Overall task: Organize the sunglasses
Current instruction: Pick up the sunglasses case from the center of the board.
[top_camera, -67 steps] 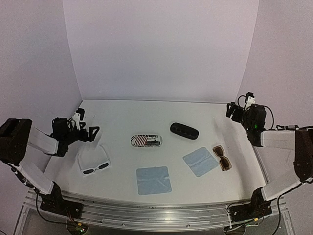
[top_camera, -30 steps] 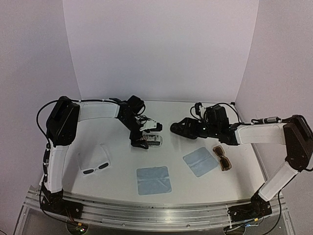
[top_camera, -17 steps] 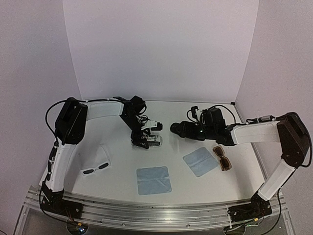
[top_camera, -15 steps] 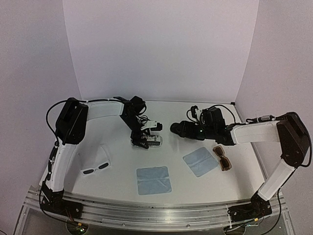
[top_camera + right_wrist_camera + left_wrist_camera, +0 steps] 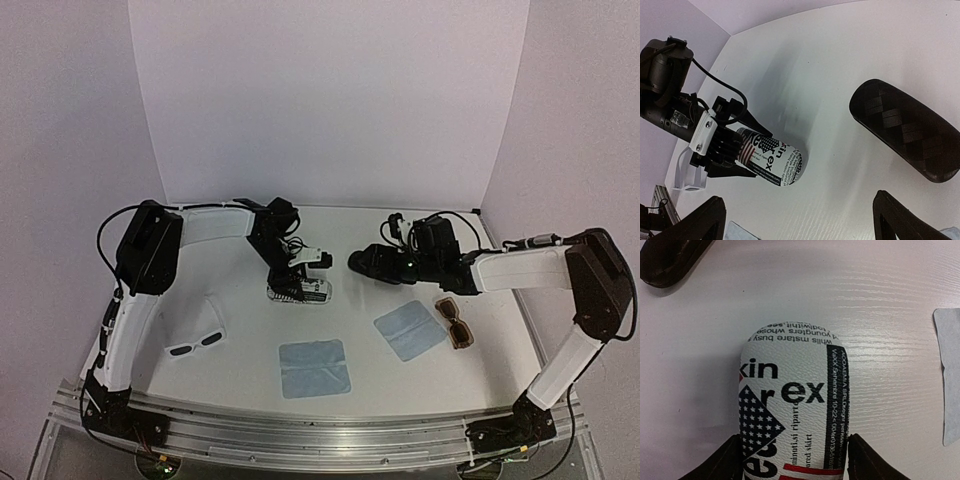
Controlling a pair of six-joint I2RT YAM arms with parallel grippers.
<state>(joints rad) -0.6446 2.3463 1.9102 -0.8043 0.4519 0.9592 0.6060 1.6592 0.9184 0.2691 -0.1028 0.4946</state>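
Note:
The white-framed sunglasses (image 5: 197, 345) lie at the front left. The brown sunglasses (image 5: 455, 322) lie at the right. No gripper touches either pair. My left gripper (image 5: 294, 284) is down over the stripe-patterned case (image 5: 314, 291), which lies on the table. In the left wrist view its fingers (image 5: 725, 460) are beside both long sides of that case (image 5: 795, 405), and the left gripper (image 5: 792, 442) is still closing on it. My right gripper (image 5: 805, 220) hangs open above the table, with the black case (image 5: 905, 135) partly under it and nothing between its fingers.
Two light-blue cloths lie in front, one (image 5: 314, 367) at the centre and one (image 5: 410, 330) beside the brown pair. The black case (image 5: 362, 262) sits partly under my right gripper (image 5: 392, 262). White walls close the back and sides.
My left gripper's jaws have narrowed from wide open toward the patterned case's sides. The right arm has moved over and down toward the black case and its jaws stay wide.

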